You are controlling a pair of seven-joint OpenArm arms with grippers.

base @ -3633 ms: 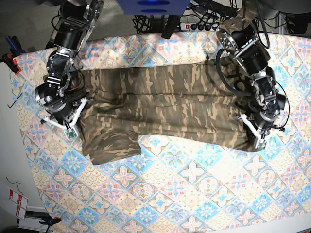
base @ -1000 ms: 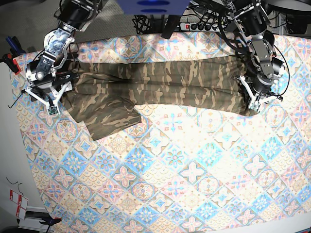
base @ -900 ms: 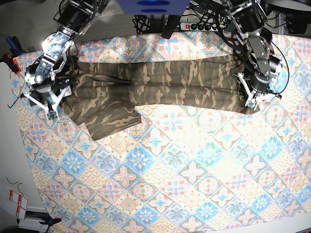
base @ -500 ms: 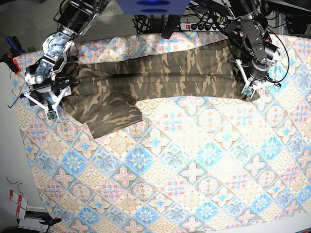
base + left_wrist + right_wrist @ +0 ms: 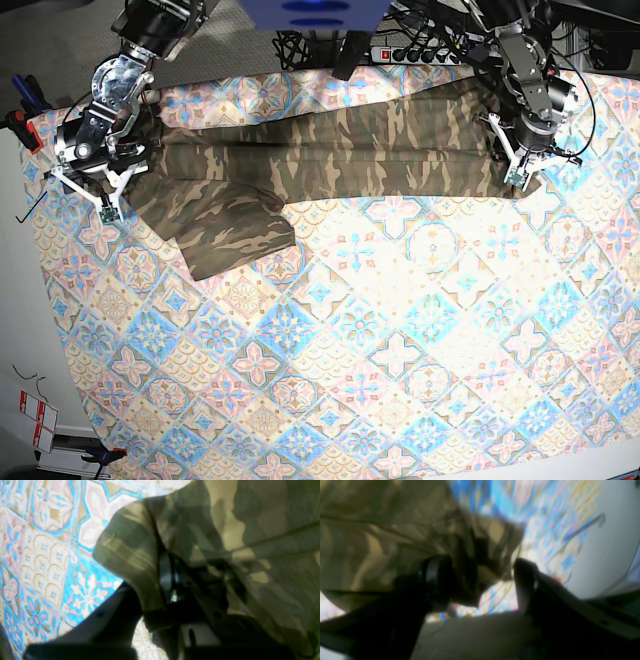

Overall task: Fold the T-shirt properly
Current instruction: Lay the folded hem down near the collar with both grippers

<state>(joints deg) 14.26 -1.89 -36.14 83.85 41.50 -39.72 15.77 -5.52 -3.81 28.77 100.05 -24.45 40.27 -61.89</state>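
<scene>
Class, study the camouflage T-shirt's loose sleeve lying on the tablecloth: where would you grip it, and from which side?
Grip the sleeve at its free outer hem, coming from the near, open tablecloth side. It lies flat and spread, clear of the right gripper and left gripper, of which only the left pinches the T-shirt.

Base cam is looking straight down from overhead, taking in the whole tablecloth (image 5: 400, 350), both arms at its far edge. Left wrist cam is riding behind the left gripper (image 5: 160, 590), aiming along its fingers, very close to the T-shirt (image 5: 250, 530) edge w/ cloth pattern beyond. Right wrist cam is doing likewise behind the right gripper (image 5: 480, 585), close-up, blurred. All three are sharing the shirt's ends.
</scene>
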